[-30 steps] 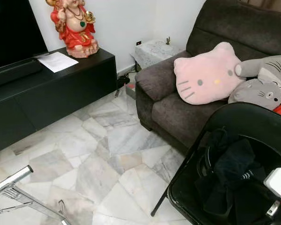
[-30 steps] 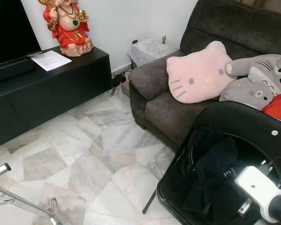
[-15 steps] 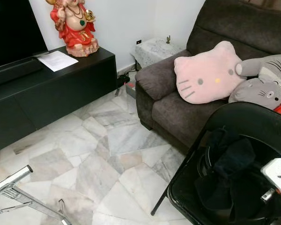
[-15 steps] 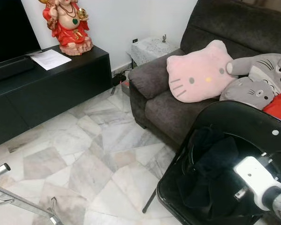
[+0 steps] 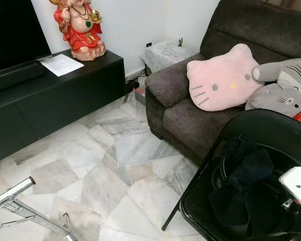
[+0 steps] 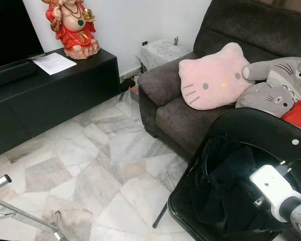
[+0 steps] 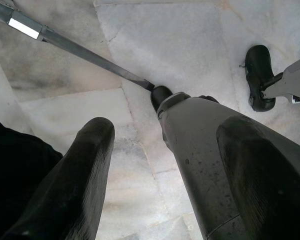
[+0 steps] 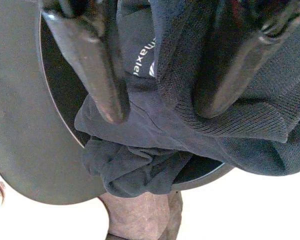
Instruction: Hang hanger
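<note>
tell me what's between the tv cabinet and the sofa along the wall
A small side table under a lace cloth, with cables on the floor below it, seen in both eye views.

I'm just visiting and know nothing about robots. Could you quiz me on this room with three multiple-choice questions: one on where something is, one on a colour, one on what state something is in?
1. Where is the sheet of paper?
A. on the black cabinet
B. on the sofa
C. on the floor

2. What colour is the cat-face cushion?
A. blue
B. pink
C. green

3. How is the right pincer?
A. shut on a cup
B. open over dark clothes
C. resting on the floor

Answers:
1 A, the paper lies on the black cabinet.
2 B, the cushion on the sofa is pink.
3 B, the right pincer has its fingers spread above the dark clothes on the black chair.
</note>
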Robot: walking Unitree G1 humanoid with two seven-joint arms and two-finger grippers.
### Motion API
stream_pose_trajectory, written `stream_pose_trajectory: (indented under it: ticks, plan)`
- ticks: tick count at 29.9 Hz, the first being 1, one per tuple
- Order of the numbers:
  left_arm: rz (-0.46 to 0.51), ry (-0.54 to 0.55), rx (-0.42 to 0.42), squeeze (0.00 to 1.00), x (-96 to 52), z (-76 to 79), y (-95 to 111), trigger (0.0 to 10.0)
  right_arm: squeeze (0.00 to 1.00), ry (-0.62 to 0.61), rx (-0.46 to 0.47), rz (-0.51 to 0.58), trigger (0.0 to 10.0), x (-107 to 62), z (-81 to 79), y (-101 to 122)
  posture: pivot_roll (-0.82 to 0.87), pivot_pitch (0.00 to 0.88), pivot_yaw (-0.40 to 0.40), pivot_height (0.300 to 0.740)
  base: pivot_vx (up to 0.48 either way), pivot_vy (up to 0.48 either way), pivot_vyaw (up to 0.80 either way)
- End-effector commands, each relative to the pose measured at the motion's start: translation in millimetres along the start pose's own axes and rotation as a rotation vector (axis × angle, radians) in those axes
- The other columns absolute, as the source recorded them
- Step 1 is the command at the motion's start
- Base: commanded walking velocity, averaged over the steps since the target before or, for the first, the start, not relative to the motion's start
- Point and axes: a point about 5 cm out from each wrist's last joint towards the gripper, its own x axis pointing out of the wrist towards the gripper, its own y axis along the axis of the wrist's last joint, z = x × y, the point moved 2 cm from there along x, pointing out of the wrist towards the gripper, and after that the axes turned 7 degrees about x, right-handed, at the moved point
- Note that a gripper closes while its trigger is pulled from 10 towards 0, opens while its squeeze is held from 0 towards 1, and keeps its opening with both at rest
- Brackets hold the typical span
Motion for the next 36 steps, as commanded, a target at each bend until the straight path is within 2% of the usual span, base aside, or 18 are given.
stream_pose_trajectory:
  ticks: [1, 14, 15, 16, 17, 19, 20, 22, 23, 26, 27, 30, 33, 34, 35, 36]
  plan:
    - [-0.027, 0.003, -0.014, 0.0, -1.7, 0.6, -9, 10.0, 1.0, 0.003, 0.006, -0.007, 10.0, 1.8, -1.0, -1, -0.26, 0.102, 0.023, 0.74, 0.0, 0.0, 0.0]
    - [-0.027, 0.003, -0.014, 0.0, -1.7, 0.6, -9, 10.0, 1.0, -0.004, 0.006, -0.004, 10.0, 2.6, -0.4, -1, -0.26, 0.102, 0.023, 0.74, 0.0, 0.0, 0.0]
    - [-0.027, -0.003, -0.011, 0.0, -1.8, 1.4, -10, 10.0, 0.0, 0.02, 0.279, 0.197, 10.0, 7.4, -15.7, 39, -0.27, 0.088, 0.017, 0.74, 0.0, 0.0, 0.0]
    - [-0.027, -0.004, -0.011, 0.0, -1.8, 1.6, -10, 10.0, 0.0, 0.045, 0.346, 0.258, 10.0, 6.9, -20.9, 51, -0.27, 0.088, 0.017, 0.74, 0.0, 0.0, 0.0]
    - [-0.027, -0.005, -0.011, 0.0, -1.7, 1.7, -10, 10.0, 0.0, 0.063, 0.368, 0.311, 10.0, 5.3, -24.2, 62, -0.27, 0.091, 0.017, 0.74, 0.0, 0.0, 0.0]
    - [-0.027, -0.005, -0.011, 0.0, -1.7, 1.6, -10, 10.0, 0.0, 0.098, 0.367, 0.405, 10.0, 1.3, -30.2, 77, -0.27, 0.092, 0.018, 0.74, 0.0, 0.0, 0.0]
    - [-0.027, -0.005, -0.011, 0.0, -1.7, 1.6, -10, 10.0, 0.0, 0.098, 0.367, 0.405, 10.0, 1.3, -30.2, 77, -0.27, 0.092, 0.018, 0.74, 0.0, 0.0, 0.0]
    - [-0.026, -0.007, -0.011, 0.0, -1.7, 1.7, -9, 10.0, 0.0, 0.169, 0.361, 0.461, 10.0, -2.9, -41.9, 88, -0.27, 0.095, 0.017, 0.74, 0.0, 0.0, 0.0]
    - [-0.026, -0.007, -0.011, 0.0, -1.7, 1.7, -9, 10.0, 0.0, 0.169, 0.361, 0.461, 10.0, -2.9, -41.9, 88, -0.27, 0.095, 0.017, 0.74, 0.0, 0.0, 0.0]
    - [-0.025, -0.008, -0.012, 0.0, -1.5, 2.0, -9, 10.0, 0.0, 0.239, 0.336, 0.462, 10.0, -4.6, -58.0, 90, -0.28, 0.097, 0.015, 0.74, 0.0, 0.0, 0.0]
    - [-0.024, -0.009, -0.012, 0.0, -1.4, 2.1, -9, 10.0, 0.0, 0.229, 0.322, 0.409, 10.0, 1.0, -66.4, 85, -0.28, 0.097, 0.015, 0.74, 0.0, 0.0, 0.0]
    - [-0.023, -0.008, -0.013, 0.0, -1.3, 2.4, -8, 10.0, 0.0, 0.137, 0.266, 0.332, 10.0, 9.1, -71.9, 75, -0.28, 0.102, 0.007, 0.74, 0.0, 0.0, 0.0]
    - [-0.022, -0.007, -0.015, 0.0, -1.2, 2.4, -8, 10.0, 0.0, -0.03, 0.356, 0.325, 10.0, 14.2, -73.4, 72, -0.29, 0.103, 0.004, 0.74, 0.0, 0.0, 0.0]
    - [-0.023, -0.007, -0.014, 0.0, -1.2, 2.6, -8, 10.0, 0.0, -0.14, 0.304, 0.304, 10.0, 14.6, -78.3, 69, -0.29, 0.106, 0.0, 0.74, 0.0, 0.0, 0.0]
    - [-0.024, -0.008, -0.014, 0.0, -1.1, 2.7, -8, 10.0, 0.0, -0.175, 0.245, 0.294, 10.0, 13.8, -83.3, 68, -0.29, 0.107, 0.0, 0.74, 0.0, 0.0, 0.0]
    - [-0.023, -0.008, -0.014, 0.0, -1.0, 2.9, -8, 10.0, 0.0, -0.15, 0.19, 0.283, 10.0, 12.5, -96.1, 66, -0.29, 0.109, 0.0, 0.74, 0.0, 0.0, 0.0]
